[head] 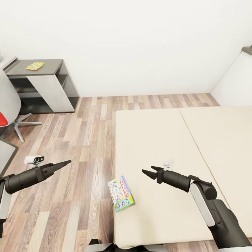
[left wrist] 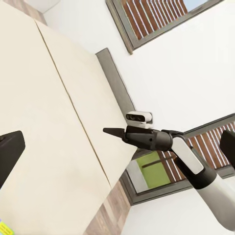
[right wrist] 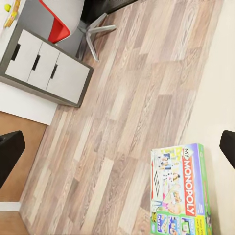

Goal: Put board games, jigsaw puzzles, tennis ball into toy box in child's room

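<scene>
One Monopoly board game (head: pixel 121 193) lay flat at the bed's (head: pixel 164 140) left edge, near its front corner. One jigsaw puzzle (head: pixel 35 65) sat on the dark-topped cabinet (head: pixel 52 66). The left gripper (head: pixel 64 163) showed jaws spread wide; the right gripper (head: pixel 148 172) had jaws spread, empty.

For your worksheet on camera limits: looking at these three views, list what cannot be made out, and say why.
- Monopoly board game: right wrist view, its lower end is cut off by the frame edge.
- Colourful sheet on the dark-topped cabinet: head view, too small to tell its pattern.
- Red chair: head view, cut off at the left edge.
- Left gripper: head view, finger gap unclear.
</scene>
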### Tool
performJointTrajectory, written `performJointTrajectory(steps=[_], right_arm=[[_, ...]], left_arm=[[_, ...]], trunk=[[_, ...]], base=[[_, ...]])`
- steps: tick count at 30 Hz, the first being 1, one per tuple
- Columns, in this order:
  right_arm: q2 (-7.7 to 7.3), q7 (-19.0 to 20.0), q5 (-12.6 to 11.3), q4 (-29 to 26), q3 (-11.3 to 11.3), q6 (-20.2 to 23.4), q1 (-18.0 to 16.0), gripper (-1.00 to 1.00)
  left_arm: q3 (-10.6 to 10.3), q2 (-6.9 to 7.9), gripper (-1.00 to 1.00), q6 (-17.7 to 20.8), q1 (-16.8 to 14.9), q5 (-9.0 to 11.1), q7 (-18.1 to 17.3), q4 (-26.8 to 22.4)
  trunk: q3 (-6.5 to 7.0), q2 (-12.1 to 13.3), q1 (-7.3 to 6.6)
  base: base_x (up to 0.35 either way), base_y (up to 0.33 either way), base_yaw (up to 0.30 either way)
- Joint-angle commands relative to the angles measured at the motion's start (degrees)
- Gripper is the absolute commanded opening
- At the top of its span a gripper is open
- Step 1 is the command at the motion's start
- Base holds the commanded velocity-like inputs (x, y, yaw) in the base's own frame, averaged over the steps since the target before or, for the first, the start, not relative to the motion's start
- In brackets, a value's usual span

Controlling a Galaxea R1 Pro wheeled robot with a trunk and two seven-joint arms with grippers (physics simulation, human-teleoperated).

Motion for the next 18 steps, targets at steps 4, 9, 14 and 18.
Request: performJointTrajectory(steps=[4, 9, 14, 18], right_arm=[[0.0, -0.42, -0.37, 0.13, 0.07, 0.28, -0.03, 1.0], [0.02, -0.6, -0.3, 0.85, 0.12, 0.22, -0.03, 1.0], [0.05, -0.63, -0.24, 1.67, 0.13, 0.14, -0.03, 1.0], [0.03, -0.62, -0.19, 2.35, 0.08, 0.12, -0.03, 1.0]], left_arm=[[0.07, 0.08, 1.0, 0.61, -0.03, -0.17, -0.25, -0.01], [0.1, 0.09, 1.0, 0.58, -0.03, -0.25, -0.25, 0.35], [0.01, -0.01, 1.0, 0.52, -0.03, -0.31, -0.1, 1.16], [-0.06, -0.09, 1.0, 0.35, -0.03, -0.38, -0.02, 1.61]], trunk=[[0.29, -0.09, 0.03], [0.75, -0.09, 0.03], [1.21, -0.09, 0.03], [1.57, -0.09, 0.03]], base=[[0.0, 0.0, 0.0], [0.0, 0.0, 0.0], [0.0, 0.0, 0.0], [0.0, 0.0, 0.0]])
